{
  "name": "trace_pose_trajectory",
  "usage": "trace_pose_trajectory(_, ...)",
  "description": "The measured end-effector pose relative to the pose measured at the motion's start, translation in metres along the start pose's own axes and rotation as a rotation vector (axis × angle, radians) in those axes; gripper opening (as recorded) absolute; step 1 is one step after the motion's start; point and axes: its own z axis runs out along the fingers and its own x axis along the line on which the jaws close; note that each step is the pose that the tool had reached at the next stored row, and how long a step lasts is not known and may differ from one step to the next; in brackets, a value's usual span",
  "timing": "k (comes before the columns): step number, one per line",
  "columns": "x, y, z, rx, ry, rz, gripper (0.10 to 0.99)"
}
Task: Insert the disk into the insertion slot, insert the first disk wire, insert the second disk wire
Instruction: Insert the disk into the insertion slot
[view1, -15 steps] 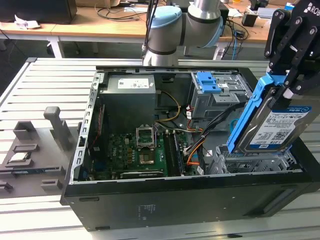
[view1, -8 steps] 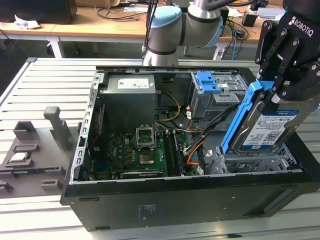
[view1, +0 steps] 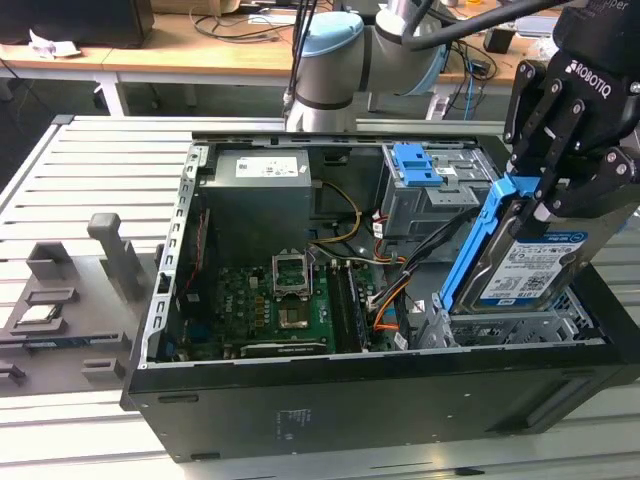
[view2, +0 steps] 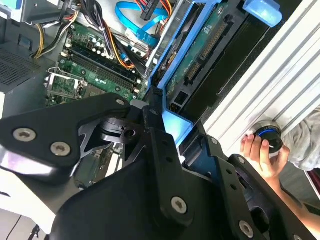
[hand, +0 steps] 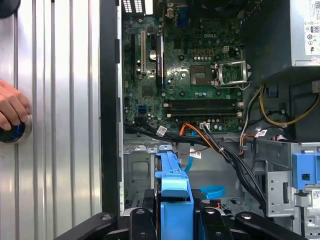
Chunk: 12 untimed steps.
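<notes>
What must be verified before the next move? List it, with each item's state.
1. Black end effector shut on the flat silver-grey hard drive in its bright blue plastic carrier: ok.
2. Drive seated in the low grey perforated sheet-metal bay: not ok, it hangs tilted over it.
3. Orange and black wires clear of the bay: cannot tell.
4. Person's hand outside the black computer case: ok, it rests on a round button.

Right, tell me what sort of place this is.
Probably a robotics lab: a slotted aluminium table carries an open black computer tower, the jaws of a grey robot arm clamp a silver-grey hard drive in a blue carrier, and cable-strewn wooden desks stand behind.
</notes>
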Motion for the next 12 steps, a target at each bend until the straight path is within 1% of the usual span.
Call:
trace_pose_trajectory(6,0.0,-0.0003,0.0064,0.0,-0.0001,0.0,0.369)
trace_pose_trajectory(12,-0.0001,-0.0006,0.0151,0.0,0.0,0.0,0.369)
